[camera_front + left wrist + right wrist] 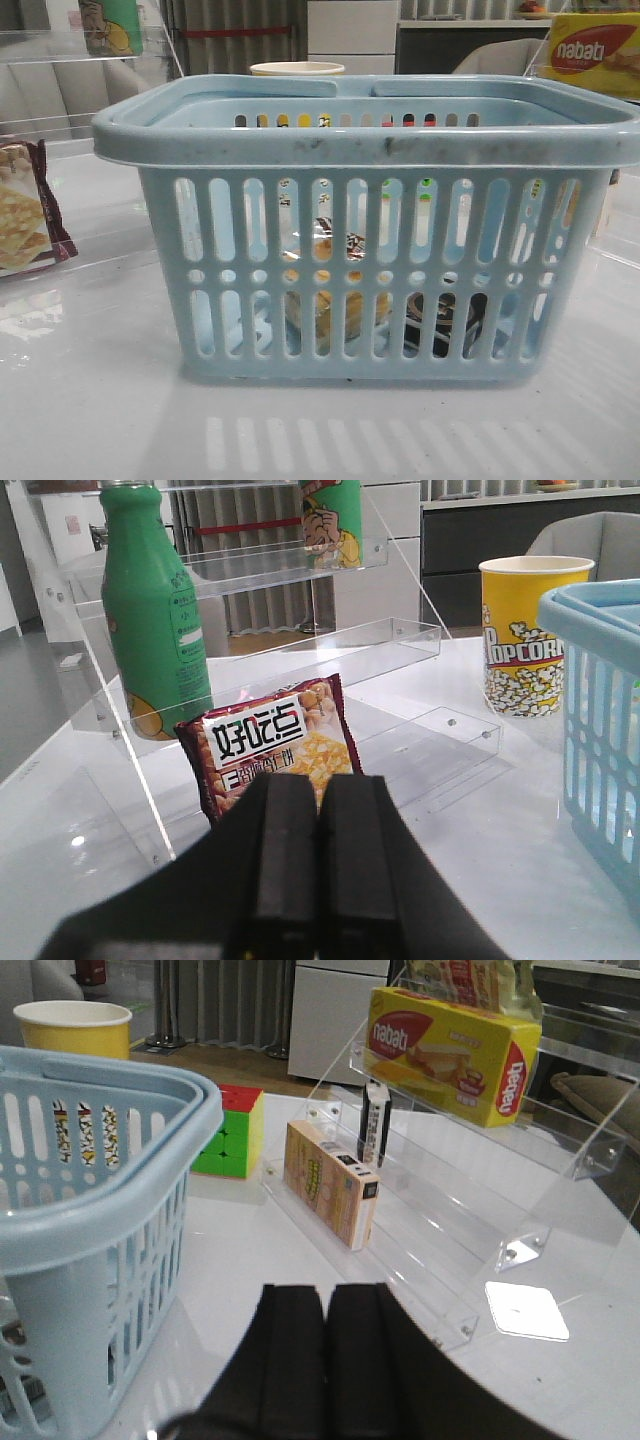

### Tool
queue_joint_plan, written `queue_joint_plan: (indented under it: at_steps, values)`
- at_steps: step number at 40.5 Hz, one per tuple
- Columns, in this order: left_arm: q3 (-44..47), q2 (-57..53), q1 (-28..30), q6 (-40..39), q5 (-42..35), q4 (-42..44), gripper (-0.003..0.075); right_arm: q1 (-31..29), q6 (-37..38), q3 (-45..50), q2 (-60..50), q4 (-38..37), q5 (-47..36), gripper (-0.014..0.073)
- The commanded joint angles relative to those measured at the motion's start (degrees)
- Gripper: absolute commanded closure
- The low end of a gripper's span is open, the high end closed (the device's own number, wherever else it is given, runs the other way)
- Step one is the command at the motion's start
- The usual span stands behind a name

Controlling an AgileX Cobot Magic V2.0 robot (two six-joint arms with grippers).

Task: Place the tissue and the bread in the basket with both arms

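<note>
The light-blue basket (pixel 370 150) stands in the middle of the front view. Through its slots I see the clear-wrapped golden-brown bread (pixel 325 300) lying inside on the bottom. The dark tissue packet (pixel 445 320) lies beside it, to its right. Neither gripper shows in the front view. My left gripper (pixel 318 785) is shut and empty, low over the table, with the basket's side (pixel 600 710) off to one side. My right gripper (pixel 325 1295) is shut and empty beside the basket's other side (pixel 90 1220).
A maroon-edged cracker bag (pixel 270 745) leans on a clear acrylic shelf with a green bottle (pixel 150 610). A popcorn cup (pixel 530 630) stands behind the basket. On the right, a clear shelf holds a yellow nabati box (pixel 450 1050) and a snack box (pixel 330 1185), and a colour cube (pixel 232 1132) sits on the table beside it.
</note>
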Motion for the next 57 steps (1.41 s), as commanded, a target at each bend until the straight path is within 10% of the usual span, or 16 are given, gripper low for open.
queue_joint_plan:
  at_steps: [1,57]
  values:
    - [-0.1,-0.9,0.0,0.0,-5.4,-0.6,0.0629,-0.9,-0.5,3.2,-4.0,-0.6,-6.5,0.0538]
    - [-0.1,-0.9,0.5,0.0,-5.5,-0.6,0.0629,-1.0,-0.5,7.8,-6.0,-0.6,-5.8,0.0538]
